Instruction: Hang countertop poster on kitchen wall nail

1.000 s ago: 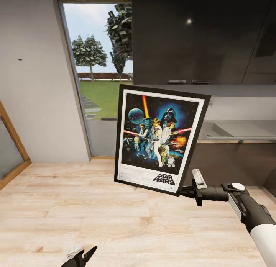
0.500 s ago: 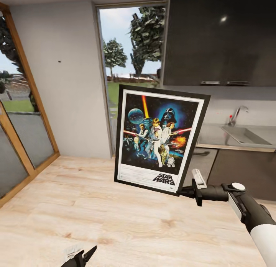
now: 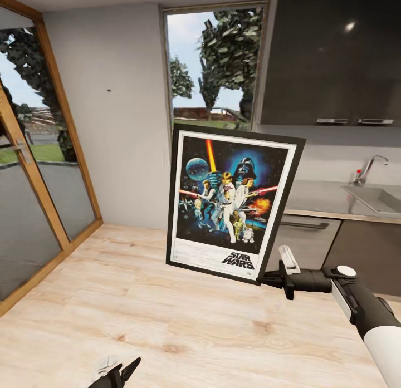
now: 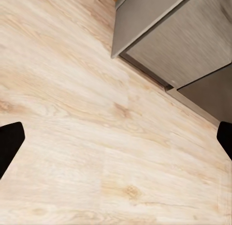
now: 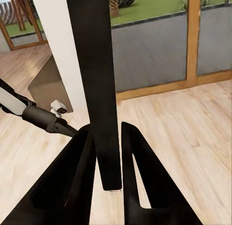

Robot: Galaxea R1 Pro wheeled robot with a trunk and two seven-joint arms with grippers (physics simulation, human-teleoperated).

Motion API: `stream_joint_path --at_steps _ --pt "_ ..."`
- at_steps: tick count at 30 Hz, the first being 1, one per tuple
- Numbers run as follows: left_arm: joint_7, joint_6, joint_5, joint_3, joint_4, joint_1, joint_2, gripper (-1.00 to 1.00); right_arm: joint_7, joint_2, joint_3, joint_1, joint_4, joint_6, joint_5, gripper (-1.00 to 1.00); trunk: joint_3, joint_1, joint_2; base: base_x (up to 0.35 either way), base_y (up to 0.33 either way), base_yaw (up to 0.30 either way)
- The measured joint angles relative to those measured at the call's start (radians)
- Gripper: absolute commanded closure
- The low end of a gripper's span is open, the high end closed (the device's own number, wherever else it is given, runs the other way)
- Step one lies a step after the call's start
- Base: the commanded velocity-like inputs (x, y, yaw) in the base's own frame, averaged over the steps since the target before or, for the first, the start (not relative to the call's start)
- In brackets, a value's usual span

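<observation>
The poster (image 3: pixel 231 204), a black-framed Star Wars print, hangs upright and slightly tilted in mid-air over the floor. My right gripper (image 3: pixel 271 276) is shut on its lower right corner. In the right wrist view the two fingers (image 5: pixel 82 172) clamp the poster's thin black edge (image 5: pixel 94 65). A small dark nail (image 3: pixel 108 90) sticks out of the grey wall, left of the window. Behind the poster, to the right, runs the kitchen countertop (image 3: pixel 317 199). My left gripper (image 3: pixel 120 372) hangs low over the floor, open and with nothing in it (image 4: pixel 116 142).
A sink (image 3: pixel 384 200) with a faucet (image 3: pixel 370 168) sits in the counter at far right, under dark wall cabinets (image 3: pixel 334 54). A wood-framed glass door (image 3: pixel 33 176) fills the left side. The window (image 3: pixel 214 65) lies between wall and cabinets. Light wooden floor (image 3: pixel 139 299) spreads below.
The whole view has swung left: window and sink slide right in the picture and the glass door comes in. Poster and right gripper keep their place in it.
</observation>
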Motion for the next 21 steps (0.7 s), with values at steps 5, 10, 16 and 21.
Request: stream_joint_path --at_steps 5,10,16,21 --pt "0.0 0.0 0.0 0.0 0.0 0.0 0.0 -1.0 0.0 0.0 -0.001 0.0 0.0 0.0 -0.001 1.0 0.0 0.0 0.0 0.035 0.341 0.008" --pt "0.0 0.0 0.0 0.0 0.0 0.0 0.0 -1.0 0.0 0.0 0.0 0.0 0.0 0.0 -0.001 1.0 0.0 0.0 0.0 0.117 0.343 0.157" --pt "0.0 0.0 0.0 0.0 0.0 0.0 0.0 -1.0 0.0 0.0 0.0 0.0 0.0 0.0 -0.001 1.0 0.0 0.0 0.0 0.178 0.328 0.256" --pt "0.0 0.0 0.0 0.0 0.0 0.0 0.0 -1.0 0.0 0.0 0.0 0.0 0.0 0.0 -0.001 1.0 0.0 0.0 0.0 0.227 0.295 0.282"
